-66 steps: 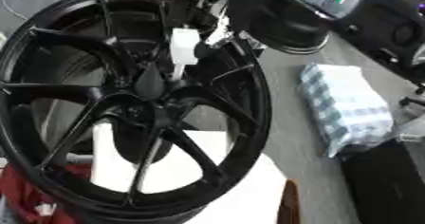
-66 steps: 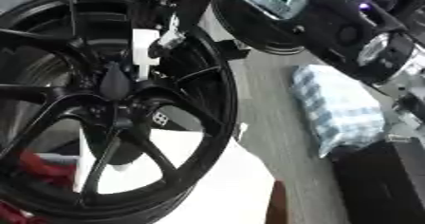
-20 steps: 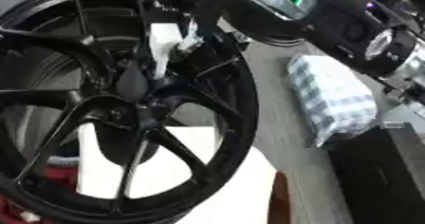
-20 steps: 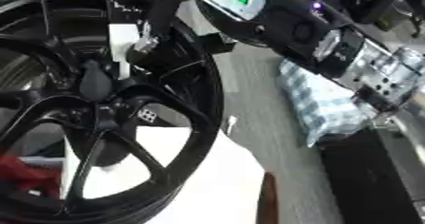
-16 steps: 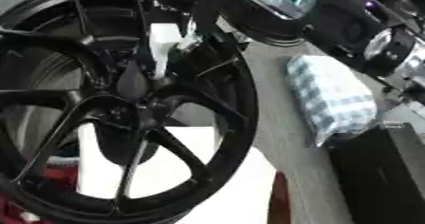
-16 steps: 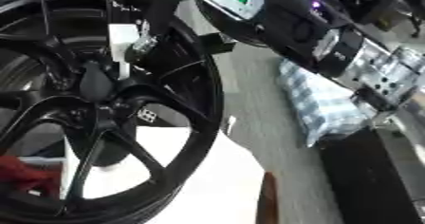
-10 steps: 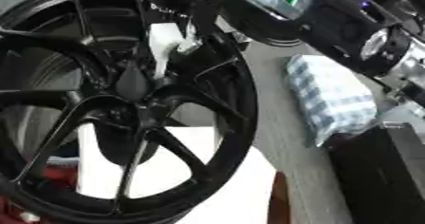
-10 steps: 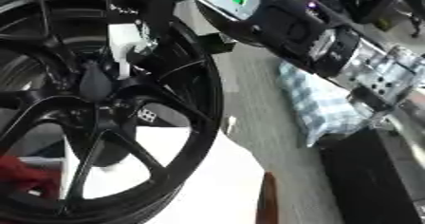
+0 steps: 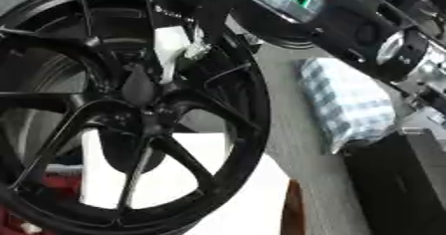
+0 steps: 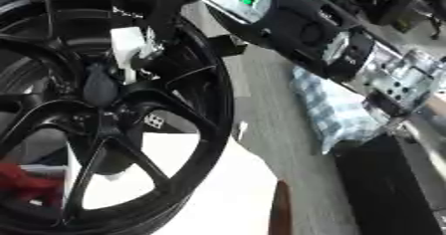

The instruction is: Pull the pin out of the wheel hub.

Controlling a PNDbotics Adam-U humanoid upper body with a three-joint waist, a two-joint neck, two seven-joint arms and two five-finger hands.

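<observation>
A large glossy black multi-spoke alloy wheel (image 9: 131, 114) fills the left of both views, lying roughly flat, face up, its spokes meeting at a dark central hub (image 9: 144, 114) seen left of centre. Just above the hub a white block-shaped piece (image 9: 174, 47) is seen between two spokes, with a small pale metallic part at its right edge — whether this is the pin cannot be told. The robot's right arm (image 9: 348, 25), black with a silver joint and green-lit panels, is brought in from the upper right and reaches down to the wheel's far rim. The right hand (image 10: 161, 2) is seen as a dark mass at the top of the wheel, just above the white piece; its fingers merge with the black spokes, so it cannot be told whether they are spread, curled or closed on anything. To the right of the wheel a pale checked cloth bundle (image 9: 344, 102) lies on the grey floor, with a black box-like object (image 9: 405, 189) at the near right. Behind the near spokes white sheet-like material (image 9: 209, 179) is visible, and something red (image 10: 31, 181) shows at the near left.
</observation>
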